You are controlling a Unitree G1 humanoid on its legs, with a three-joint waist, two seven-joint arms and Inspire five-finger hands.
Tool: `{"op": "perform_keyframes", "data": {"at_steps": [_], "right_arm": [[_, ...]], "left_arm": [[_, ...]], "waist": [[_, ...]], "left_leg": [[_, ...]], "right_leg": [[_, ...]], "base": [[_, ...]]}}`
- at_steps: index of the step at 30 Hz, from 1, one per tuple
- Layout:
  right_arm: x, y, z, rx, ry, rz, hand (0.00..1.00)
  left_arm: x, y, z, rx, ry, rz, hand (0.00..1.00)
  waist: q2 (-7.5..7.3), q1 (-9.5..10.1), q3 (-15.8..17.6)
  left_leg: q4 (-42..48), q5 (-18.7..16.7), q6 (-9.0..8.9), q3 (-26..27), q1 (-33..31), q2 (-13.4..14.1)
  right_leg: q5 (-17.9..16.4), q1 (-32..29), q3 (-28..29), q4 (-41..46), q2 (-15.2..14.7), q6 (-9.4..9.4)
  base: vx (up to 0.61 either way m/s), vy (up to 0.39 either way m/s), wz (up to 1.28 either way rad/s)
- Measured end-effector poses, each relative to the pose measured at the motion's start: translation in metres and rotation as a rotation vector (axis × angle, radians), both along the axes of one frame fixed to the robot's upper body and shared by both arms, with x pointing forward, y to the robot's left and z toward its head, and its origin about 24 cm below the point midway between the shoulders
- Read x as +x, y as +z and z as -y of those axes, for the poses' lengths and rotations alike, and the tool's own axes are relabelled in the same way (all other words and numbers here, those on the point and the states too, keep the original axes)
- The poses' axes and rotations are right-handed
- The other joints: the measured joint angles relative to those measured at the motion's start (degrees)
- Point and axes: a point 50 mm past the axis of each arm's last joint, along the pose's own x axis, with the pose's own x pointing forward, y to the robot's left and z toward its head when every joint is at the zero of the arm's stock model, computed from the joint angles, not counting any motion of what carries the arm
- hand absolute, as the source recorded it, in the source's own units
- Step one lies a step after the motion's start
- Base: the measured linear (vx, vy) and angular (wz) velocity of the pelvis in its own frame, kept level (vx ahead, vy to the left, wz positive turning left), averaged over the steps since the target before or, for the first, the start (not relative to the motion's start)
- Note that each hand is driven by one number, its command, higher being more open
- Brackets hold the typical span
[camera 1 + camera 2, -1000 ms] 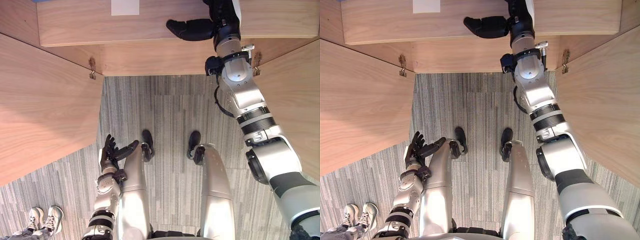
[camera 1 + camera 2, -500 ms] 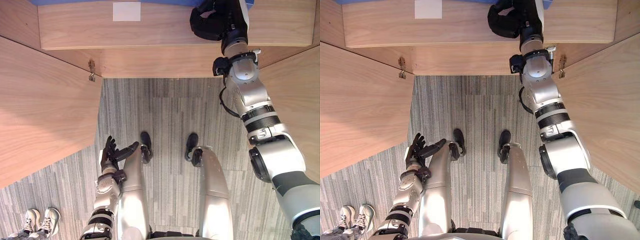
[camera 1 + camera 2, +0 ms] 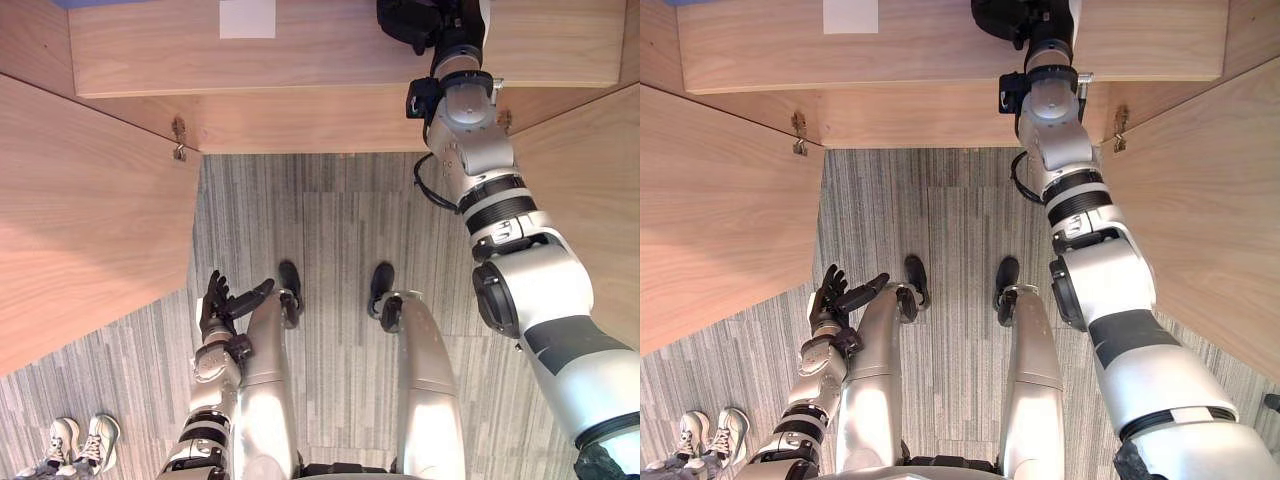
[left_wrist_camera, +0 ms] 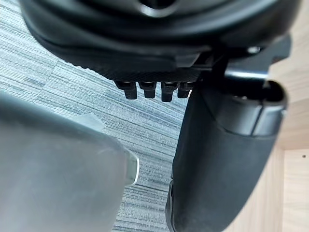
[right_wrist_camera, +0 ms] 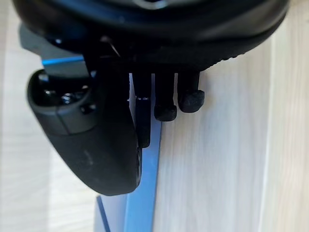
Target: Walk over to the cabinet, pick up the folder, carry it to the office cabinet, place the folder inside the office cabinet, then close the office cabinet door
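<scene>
Right hand (image 3: 410,17) was up inside the open cabinet (image 3: 330,110), over the wooden shelf (image 3: 340,45), with the arm stretched forward and the hand turned toward the robot's left. In the right wrist view the blue folder (image 5: 140,193) showed edge-on. Its thin edge came out between the thumb (image 5: 96,145) and the curled fingers (image 5: 166,111) and ran on past them along the shelf. The hand looked closed on that edge in a pinch, though actual contact was hard to confirm from so close.

Key relation: the folder sat directly in and ahead of the right hand. Judging from that edge, its long axis followed the hand's pointing direction, across the shelf from right to left, not out toward the robot.

Left hand (image 3: 222,305) hung low by the thigh over the carpet (image 3: 330,230), fingers loose and spread, holding nothing, well apart from the shelf. Right hand was clearly the nearer one.

Both cabinet doors (image 3: 80,220) stood swung open on either side. A white label (image 3: 247,17) sat on the shelf to the left of the hand. A person's shoes (image 3: 60,440) stood on the carpet at lower left.
</scene>
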Motion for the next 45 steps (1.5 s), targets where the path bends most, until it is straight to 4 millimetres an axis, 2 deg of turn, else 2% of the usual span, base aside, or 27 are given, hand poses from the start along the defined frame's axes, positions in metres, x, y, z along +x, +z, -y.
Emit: {"op": "perform_keyframes", "data": {"at_steps": [8,11,13,15,16,17,19,20,21,23,24,25,26,27,28,30,34,39,43,45], "right_arm": [[-0.003,0.004,0.02,0.024,-0.041,0.01,0.0],[-0.019,-0.007,0.031,0.018,-0.034,0.097,0.0],[-0.04,-0.027,0.034,-0.001,0.006,0.168,0.0],[-0.061,-0.065,0.032,-0.02,0.066,0.18,0.0],[-0.074,-0.098,0.029,-0.025,0.115,0.139,0.0],[-0.08,-0.116,0.025,-0.028,0.141,0.102,0.0],[-0.106,-0.193,0.015,-0.023,0.224,-0.106,0.0],[-0.114,-0.212,0.014,-0.013,0.234,-0.168,0.0],[-0.126,-0.24,0.014,0.011,0.236,-0.263,0.0],[-0.155,-0.309,0.009,0.102,0.224,-0.523,0.0],[-0.163,-0.324,0.009,0.109,0.212,-0.583,0.0],[-0.183,-0.357,0.012,0.118,0.168,-0.725,1.0],[-0.191,-0.369,0.015,0.12,0.144,-0.776,1.0],[-0.206,-0.39,0.021,0.135,0.094,-0.877,1.0],[-0.214,-0.399,0.023,0.153,0.067,-0.924,1.0],[-0.244,-0.427,0.037,0.237,-0.051,-1.065,1.0],[-0.275,-0.449,0.063,0.37,-0.239,-1.174,1.0],[-0.307,-0.457,0.093,0.525,-0.46,-1.19,1.0],[-0.316,-0.451,0.115,0.615,-0.599,-1.115,1.0],[-0.313,-0.442,0.123,0.612,-0.621,-1.058,1.0]], "left_arm": [[0.001,0.0,0.005,-0.005,-0.012,0.001,1.0],[0.0,-0.003,0.009,-0.014,-0.022,-0.013,1.0],[-0.004,-0.007,0.015,-0.018,-0.041,-0.034,1.0],[-0.01,-0.014,0.02,-0.015,-0.063,-0.065,1.0],[-0.018,-0.02,0.018,-0.008,-0.069,-0.089,1.0],[-0.022,-0.023,0.017,-0.006,-0.069,-0.103,1.0],[-0.043,-0.039,0.016,0.01,-0.08,-0.179,1.0],[-0.047,-0.043,0.017,0.017,-0.095,-0.2,1.0],[-0.053,-0.049,0.018,0.014,-0.111,-0.23,1.0],[-0.067,-0.063,0.021,0.041,-0.166,-0.321,1.0],[-0.07,-0.067,0.021,0.042,-0.175,-0.345,1.0],[-0.077,-0.074,0.022,0.044,-0.187,-0.394,1.0],[-0.079,-0.075,0.021,0.047,-0.189,-0.407,1.0],[-0.085,-0.079,0.019,0.055,-0.191,-0.433,1.0],[-0.088,-0.08,0.017,0.057,-0.188,-0.444,1.0],[-0.1,-0.085,0.007,0.083,-0.175,-0.482,1.0],[-0.116,-0.091,-0.003,0.096,-0.153,-0.537,1.0],[-0.133,-0.099,-0.003,0.087,-0.163,-0.608,1.0],[-0.146,-0.105,-0.002,0.079,-0.181,-0.664,1.0],[-0.153,-0.107,-0.003,0.076,-0.179,-0.681,1.0]], "waist": [[0.0,-0.08,0.0],[0.0,-0.19,0.0],[0.0,-0.3,0.0],[-0.1,-0.42,-0.05],[-0.65,-0.86,-0.33],[-1.1,-1.2,-0.57],[-2.82,-2.41,-2.64],[-3.08,-2.42,-3.48],[-3.19,-2.79,-4.54],[-4.01,-4.08,-6.53],[-4.07,-4.55,-7.36],[-4.13,-5.16,-9.12],[-4.12,-5.28,-9.57],[-4.11,-5.72,-10.38],[-4.1,-6.05,-10.89],[-4.1,-6.97,-13.11],[-4.01,-7.87,-16.49],[-4.01,-8.57,-19.44],[-4.05,-9.78,-19.58],[-4.07,-10.16,-19.58]], "left_leg": [[-1.66,1.31,0.28,-0.02,0.41,-1.08],[-2.54,1.19,0.49,0.59,3.09,-0.86],[-3.97,0.87,0.94,1.42,6.78,-0.67],[-5.65,0.33,1.16,2.45,11.47,-0.23],[-7.38,0.11,1.08,3.39,15.14,-0.07],[-8.4,0.05,1.02,3.74,17.09,-0.03],[-12.51,-0.02,0.93,5.8,24.09,0.13],[-13.49,-0.01,0.92,6.23,25.39,0.28],[-14.95,0.07,0.76,6.51,27.39,0.32],[-20.22,0.98,0.27,8.21,33.85,-0.01],[-21.48,1.32,0.26,8.55,35.04,-0.16],[-24.77,2.12,0.26,9.81,38.24,-0.6],[-26.16,2.44,0.26,10.38,39.77,-0.81],[-29.11,3.15,0.33,11.77,42.95,-1.3],[-30.53,3.47,0.3,12.35,44.49,-1.58],[-35.81,4.73,0.16,14.92,49.71,-2.62],[-42.4,6.29,-0.01,19.3,56.52,-4.04],[-45.33,6.31,-0.06,23.6,61.76,-5.14],[-46.1,6.21,-0.16,26.81,63.51,-5.9],[-46.11,5.94,-0.34,28.44,63.94,-6.05]], "right_leg": [[0.63,0.78,-0.62,-0.91,-1.07,-0.12],[1.02,3.91,-0.78,-2.77,-0.95,0.4],[1.52,7.69,-0.5,-5.14,-0.57,0.89],[2.08,12.23,-0.06,-7.95,0.14,1.34],[2.42,15.6,0.49,-10.03,0.53,1.67],[2.63,17.22,0.92,-11.16,0.75,1.82],[3.56,23.2,2.14,-15.73,1.63,2.2],[3.9,24.42,2.38,-16.98,1.94,2.24],[4.37,26.42,2.49,-18.9,2.31,2.38],[6.4,32.63,3.39,-25.23,3.15,2.77],[7.02,33.73,3.6,-26.87,3.31,2.89],[8.71,36.73,4.45,-30.89,3.65,3.31],[9.42,38.07,4.85,-32.6,3.76,3.51],[10.66,40.86,5.7,-35.84,3.83,3.85],[11.23,42.13,6.07,-37.29,3.84,3.97],[13.43,46.16,7.96,-42.43,3.86,4.41],[16.62,50.91,11.69,-48.92,4.0,4.93],[18.36,53.85,15.89,-51.96,4.6,5.16],[19.5,53.68,19.53,-52.55,4.7,5.46],[19.98,53.23,21.37,-52.71,4.88,5.5]], "base": [[-0.04,-0.008,0.09],[0.0,0.007,-0.01],[0.03,0.019,-0.13],[0.05,0.021,-0.24],[0.06,0.016,-0.27],[0.09,0.015,-0.31],[0.13,0.022,-0.35],[0.13,0.023,-0.28],[0.13,0.019,-0.21],[0.16,0.027,-0.26],[0.21,0.047,-0.35],[0.18,0.046,-0.3],[0.21,0.061,-0.41],[0.12,0.046,-0.32],[0.14,0.06,-0.39],[0.12,0.052,-0.43],[0.08,0.044,-0.5],[0.0,0.031,-0.46],[-0.08,0.008,-0.45],[-0.11,-0.003,-0.53]]}}
